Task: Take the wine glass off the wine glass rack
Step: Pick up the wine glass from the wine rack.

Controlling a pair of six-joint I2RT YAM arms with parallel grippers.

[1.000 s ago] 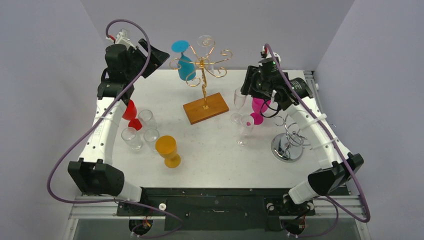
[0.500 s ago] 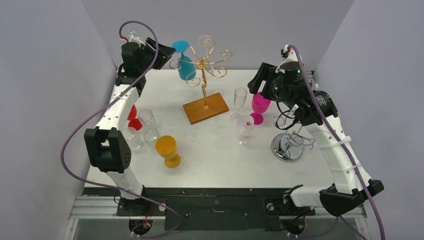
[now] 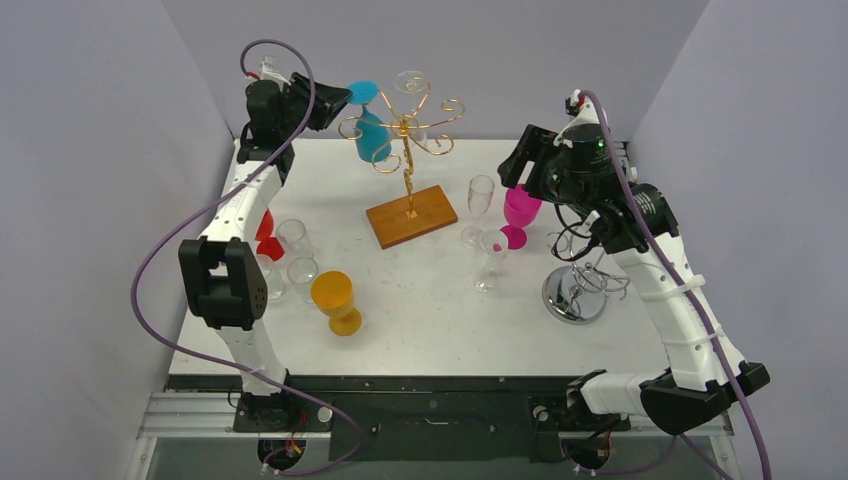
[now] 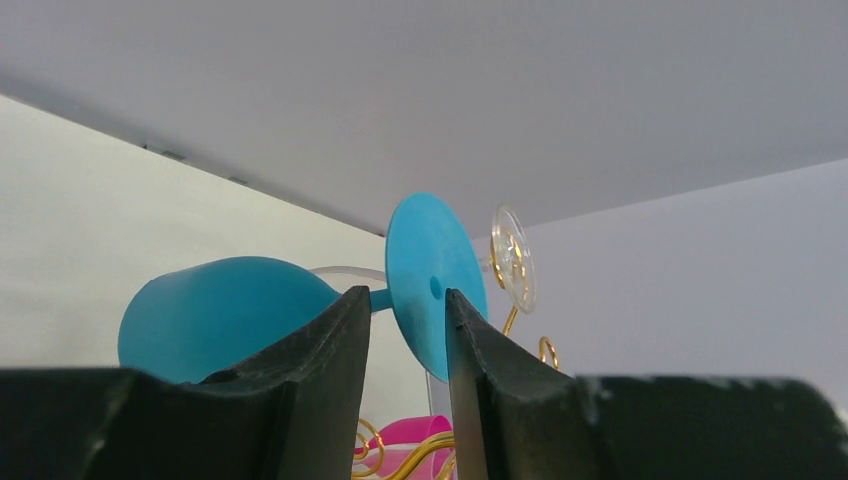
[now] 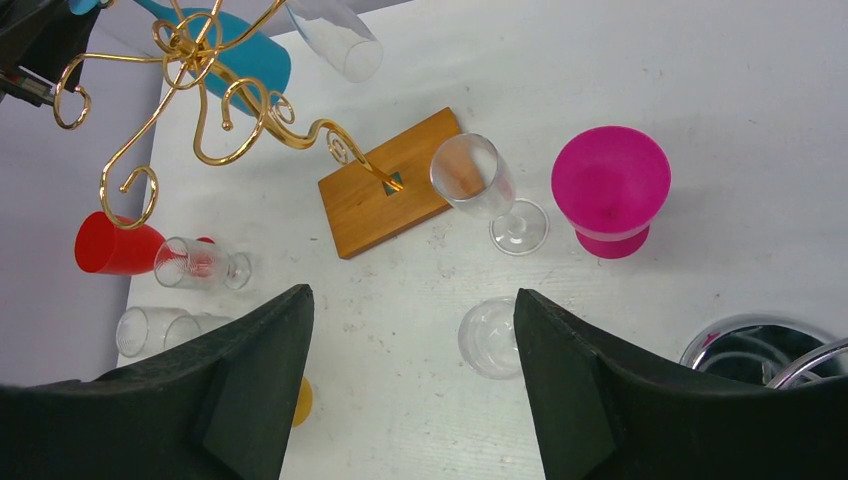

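The left gripper straddles the foot of the turquoise wine glass on the tall gold wire rack, though whether it grips is unclear; the right gripper gapes empty.

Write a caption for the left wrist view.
Left pincer flanks the foot of the blue wine glass.

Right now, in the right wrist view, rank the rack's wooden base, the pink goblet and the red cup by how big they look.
1. wooden base
2. pink goblet
3. red cup, though it lies farther from the camera, so its true size is unsure.
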